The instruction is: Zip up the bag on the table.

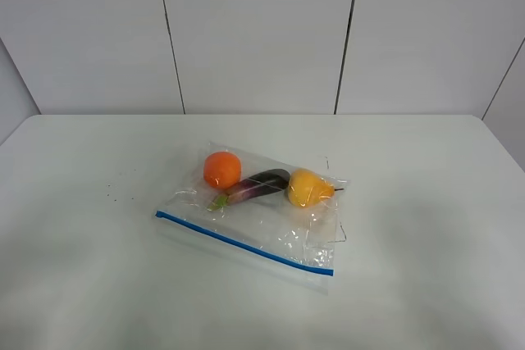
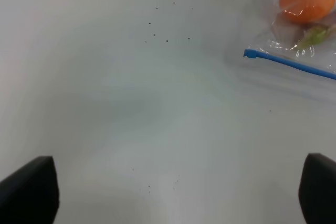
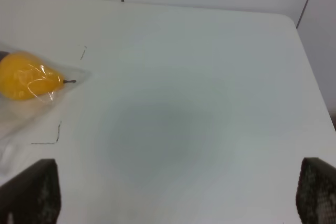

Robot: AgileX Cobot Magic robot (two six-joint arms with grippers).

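Well ahead of our wide-open left gripper (image 2: 178, 192) and right gripper (image 3: 178, 195), we see the clear crinkly plastic zip bag (image 1: 262, 219) on the plain white table (image 1: 426, 227).

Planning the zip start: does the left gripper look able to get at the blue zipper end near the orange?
Probably yes. The left gripper is open, only bare table lies before the zipper end, and nothing covers it.
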